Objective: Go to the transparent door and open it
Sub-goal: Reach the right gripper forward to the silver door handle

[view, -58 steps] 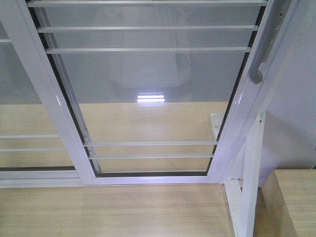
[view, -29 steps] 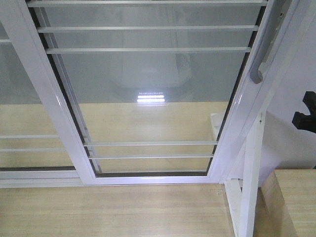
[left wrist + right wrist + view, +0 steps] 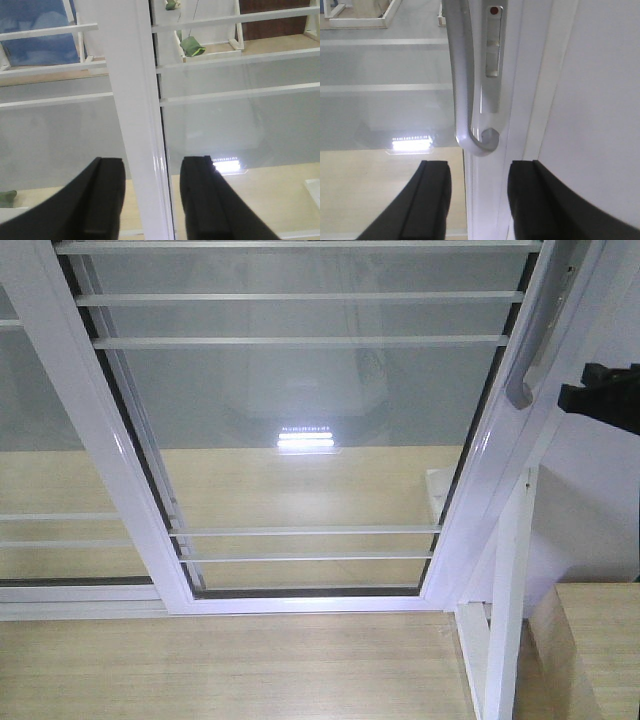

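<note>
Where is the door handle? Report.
The pull handle sits on the transparent door's right edge, beside the lock plate, just ahead of the open right gripper in the right wrist view.

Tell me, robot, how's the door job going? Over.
Right pincer open, facing grey handle. Left pincer open, facing white frame post. Transparent door not gripped. Nothing blocking.

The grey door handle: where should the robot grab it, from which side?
Probably the handle, on its straight bar above the curved foot. It stands off the white frame, so the right gripper, jaws open, could come head-on, one jaw each side.
</note>
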### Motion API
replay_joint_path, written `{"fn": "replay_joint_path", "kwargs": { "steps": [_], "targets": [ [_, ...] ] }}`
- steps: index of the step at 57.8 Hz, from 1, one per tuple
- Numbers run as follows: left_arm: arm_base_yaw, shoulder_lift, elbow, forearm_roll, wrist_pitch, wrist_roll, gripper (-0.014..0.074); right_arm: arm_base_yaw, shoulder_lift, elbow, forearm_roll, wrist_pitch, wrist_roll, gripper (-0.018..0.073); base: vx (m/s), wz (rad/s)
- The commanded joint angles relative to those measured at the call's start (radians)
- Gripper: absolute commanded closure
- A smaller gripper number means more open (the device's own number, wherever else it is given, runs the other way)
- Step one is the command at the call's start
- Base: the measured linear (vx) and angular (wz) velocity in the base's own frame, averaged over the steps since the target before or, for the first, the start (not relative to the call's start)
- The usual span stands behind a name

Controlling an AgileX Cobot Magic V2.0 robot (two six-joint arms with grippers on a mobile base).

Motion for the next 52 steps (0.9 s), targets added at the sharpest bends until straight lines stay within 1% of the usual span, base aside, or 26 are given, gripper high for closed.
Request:
{"fn": "replay_joint_path", "kwargs": {
  "steps": [1, 8, 15, 25, 42, 52],
  "targets": [
    [-0.004, 0.015, -0.035, -0.012, -0.088, -0.002, 0.0188, 0.024, 0.040, -0.089, -0.033, -0.122, -0.002, 0.0194, 0.00, 0.00],
    [-0.004, 0.036, -0.035, -0.012, -0.090, -0.002, 0.0188, 0.037, 0.134, -0.160, -0.050, -0.187, -0.002, 0.0194, 0.00, 0.00],
    [-0.004, 0.047, -0.035, -0.012, -0.088, -0.002, 0.0188, 0.037, 0.218, -0.221, -0.050, -0.202, -0.004, 0.0194, 0.00, 0.00],
    [-0.004, 0.048, -0.035, -0.012, -0.089, -0.002, 0.0188, 0.037, 0.328, -0.304, -0.050, -0.275, -0.005, 0.0194, 0.00, 0.00],
    [-0.004, 0.048, -0.035, -0.012, -0.088, -0.002, 0.0188, 0.033, 0.470, -0.437, -0.049, -0.296, -0.002, 0.0194, 0.00, 0.00],
    [-0.004, 0.048, -0.035, -0.012, -0.088, -0.002, 0.0188, 0.033, 0.510, -0.473, -0.049, -0.317, -0.002, 0.0194, 0.00, 0.00]
  ]
}}
